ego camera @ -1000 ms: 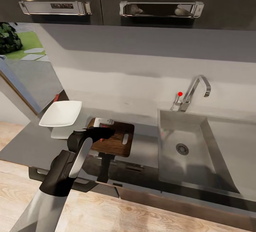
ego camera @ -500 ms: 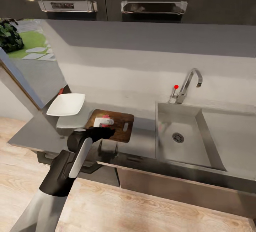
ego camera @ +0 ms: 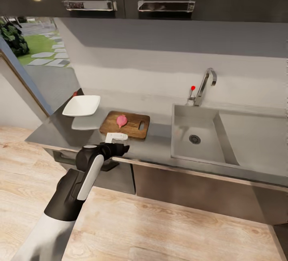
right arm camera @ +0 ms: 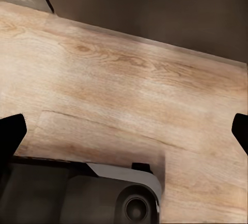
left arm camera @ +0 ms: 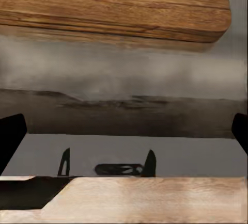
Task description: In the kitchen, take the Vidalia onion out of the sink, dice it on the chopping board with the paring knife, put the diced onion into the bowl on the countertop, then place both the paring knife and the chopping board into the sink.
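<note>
Pink onion (ego camera: 121, 120) lies on the chopping board (ego camera: 132, 129) at frame centre, left of the sink (ego camera: 188, 149); left gripper (ego camera: 121, 143) hovers below it, fingers wide apart, empty

Head view looks down over the countertop (ego camera: 160, 149); left wrist view closely shares its chopping board (left arm camera: 113, 7); right wrist faces floor (right arm camera: 129, 95).

text: none legible | labels: none | brands: none | numbers: none | signs: none
</note>
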